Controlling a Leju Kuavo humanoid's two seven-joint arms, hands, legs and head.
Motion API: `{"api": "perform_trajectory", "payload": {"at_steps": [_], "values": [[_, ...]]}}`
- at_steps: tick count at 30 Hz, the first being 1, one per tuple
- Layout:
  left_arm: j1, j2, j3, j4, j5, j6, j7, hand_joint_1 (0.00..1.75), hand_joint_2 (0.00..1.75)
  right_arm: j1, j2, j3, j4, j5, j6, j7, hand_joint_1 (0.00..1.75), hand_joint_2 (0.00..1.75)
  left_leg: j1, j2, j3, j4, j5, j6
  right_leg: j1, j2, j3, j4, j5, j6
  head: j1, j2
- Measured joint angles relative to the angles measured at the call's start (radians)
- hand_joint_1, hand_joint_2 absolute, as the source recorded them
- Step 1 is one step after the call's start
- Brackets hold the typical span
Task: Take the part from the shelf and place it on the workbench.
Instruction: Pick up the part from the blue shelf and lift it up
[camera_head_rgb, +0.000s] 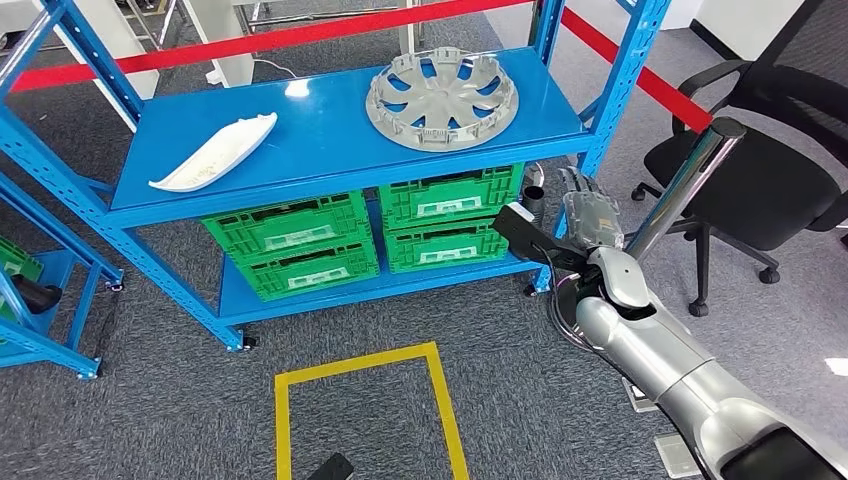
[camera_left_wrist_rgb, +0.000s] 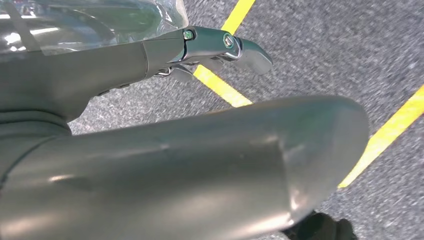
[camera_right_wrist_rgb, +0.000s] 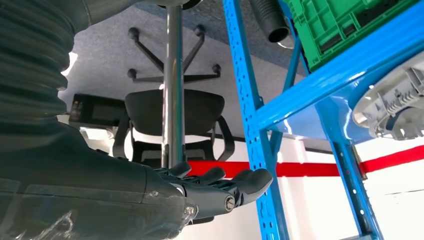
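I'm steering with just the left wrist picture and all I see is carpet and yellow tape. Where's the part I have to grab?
Observer: A grey wheel cover lies on the blue shelf, on its top board.
Operator: Is my other hand near it?
Observer: The right hand is raised beside the shelf's right post, higher than that board, holding nothing.
Operator: Anything else up there?
Observer: A white curved part lies at the board's left.

Nothing readable here: the white labels on the green crates (camera_head_rgb: 367, 235) are too small to make out.
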Motion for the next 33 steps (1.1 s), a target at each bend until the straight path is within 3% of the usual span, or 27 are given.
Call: {"api": "perform_trajectory", "payload": {"at_steps": [2,3,4,5,7,8,11,14,16,18,19,20,22,24,27,29,31,33], "values": [[0.001,0.000,0.000,0.000,0.000,0.000,0.000,0.00,0.00,0.000,0.003,0.002,0.000,0.000,0.000,-0.001,0.00,1.75,0.000,0.001,-0.080,0.128,-0.043,-0.005,0.003,-0.001,0.012,-0.001,-0.011,-0.006,-0.002,0.000],[0.003,0.000,0.000,0.000,0.000,0.000,0.000,0.00,0.00,0.000,0.005,0.003,0.001,0.000,0.000,-0.001,0.00,1.75,0.000,0.001,-0.112,0.169,-0.052,-0.005,0.004,0.000,0.019,-0.001,-0.016,-0.007,-0.003,0.000],[0.004,0.000,0.000,0.000,0.000,0.000,0.000,0.00,0.00,0.001,0.006,0.004,0.002,0.000,0.000,-0.002,0.00,1.75,0.000,0.001,-0.128,0.175,-0.041,-0.003,0.006,0.001,0.026,-0.001,-0.022,-0.007,-0.004,0.000],[0.005,0.000,0.000,0.000,0.000,0.000,0.000,0.00,0.00,0.001,0.008,0.005,0.003,0.000,0.000,-0.002,0.00,1.75,0.000,0.001,-0.125,0.142,-0.008,0.002,0.008,0.001,0.035,-0.001,-0.029,-0.007,-0.004,0.000],[0.005,0.000,0.000,0.000,-0.001,0.000,0.000,0.00,0.00,0.000,0.012,0.006,0.004,0.000,0.000,-0.004,0.00,1.75,-0.004,0.001,-0.083,0.020,0.078,0.015,0.011,0.002,0.056,-0.002,-0.042,-0.005,-0.004,0.000],[0.005,0.000,0.000,0.000,-0.001,0.000,0.000,0.00,0.00,-0.001,0.014,0.006,0.004,0.000,0.000,-0.005,0.00,1.75,-0.008,0.002,-0.063,-0.035,0.098,0.022,0.011,0.002,0.064,-0.004,-0.048,-0.002,-0.003,0.000],[0.007,0.000,0.000,0.000,-0.004,0.000,0.000,0.00,0.00,-0.002,0.018,0.009,0.008,0.000,0.000,-0.009,0.00,1.75,-0.021,0.003,-0.039,-0.100,0.092,0.042,0.008,0.002,0.076,-0.004,-0.054,0.015,-0.003,0.000],[0.008,0.001,0.000,0.001,-0.007,0.001,0.000,0.00,0.00,-0.003,0.022,0.010,0.009,0.000,-0.001,-0.010,0.00,1.75,-0.017,0.003,-0.011,-0.117,0.103,0.056,0.006,0.002,0.074,0.032,-0.072,0.030,-0.003,0.000],[0.005,0.000,0.000,0.000,-0.007,0.002,0.000,0.00,0.00,-0.008,0.022,0.010,0.010,0.000,-0.002,-0.011,0.00,1.75,-0.014,0.003,-0.001,-0.119,0.099,0.062,0.005,0.003,0.027,0.118,-0.116,0.037,0.000,0.000],[0.006,0.000,0.000,0.000,-0.007,0.002,0.000,0.00,0.00,-0.006,0.022,0.011,0.010,0.000,-0.001,-0.011,0.00,1.75,-0.014,0.002,0.004,-0.117,0.091,0.064,0.005,0.003,-0.048,0.224,-0.154,0.044,0.001,0.000],[0.009,0.000,0.000,0.000,-0.007,0.003,0.000,0.00,0.00,-0.003,0.022,0.012,0.011,0.000,-0.001,-0.011,0.00,1.75,-0.014,0.002,0.007,-0.116,0.085,0.063,0.004,0.003,-0.073,0.248,-0.151,0.047,0.001,0.000],[0.010,0.000,0.000,0.000,-0.007,0.003,0.000,0.00,0.00,0.000,0.022,0.013,0.011,0.000,-0.001,-0.011,0.00,1.75,-0.013,0.001,0.013,-0.114,0.078,0.061,0.003,0.002,-0.081,0.236,-0.126,0.048,0.001,0.000],[0.012,-0.001,0.000,0.000,-0.007,0.004,0.000,0.00,0.00,0.002,0.023,0.013,0.011,0.000,-0.001,-0.011,0.00,1.75,-0.011,0.000,0.028,-0.109,0.061,0.054,0.001,0.003,-0.054,0.132,-0.038,0.048,0.001,0.000],[0.011,-0.001,0.000,0.001,-0.007,0.005,0.000,0.00,0.00,0.002,0.023,0.015,0.012,0.000,-0.001,-0.011,0.00,1.75,-0.010,0.000,0.035,-0.104,0.048,0.043,0.004,0.004,-0.028,0.041,0.004,0.042,0.000,0.000],[0.013,-0.001,0.000,0.001,-0.006,0.010,0.000,0.00,0.00,0.007,0.024,0.018,0.014,0.000,0.000,-0.011,0.00,1.75,-0.011,-0.001,0.036,-0.099,0.039,0.026,0.009,0.004,-0.021,0.015,-0.004,0.016,0.000,0.000],[0.014,-0.001,0.000,0.001,-0.006,0.012,0.000,0.00,0.00,0.008,0.026,0.018,0.013,0.000,-0.001,-0.011,0.00,1.75,-0.010,0.000,0.035,-0.082,0.028,0.017,0.006,0.004,-0.008,0.008,-0.006,0.005,-0.002,0.000],[0.014,-0.001,0.000,0.001,-0.006,0.013,-0.002,0.00,0.00,0.006,0.029,0.018,0.013,0.000,-0.001,-0.012,0.00,1.75,-0.007,0.002,-0.005,-0.001,-0.006,0.008,0.004,0.003,0.008,0.004,-0.013,-0.003,-0.005,0.000],[0.017,-0.001,0.000,0.001,-0.006,0.013,-0.003,0.00,0.00,0.006,0.030,0.019,0.014,0.000,-0.001,-0.012,0.00,1.75,-0.005,0.002,-0.077,0.117,-0.042,0.003,0.006,0.002,0.023,0.003,-0.025,-0.007,-0.006,0.000]]}}
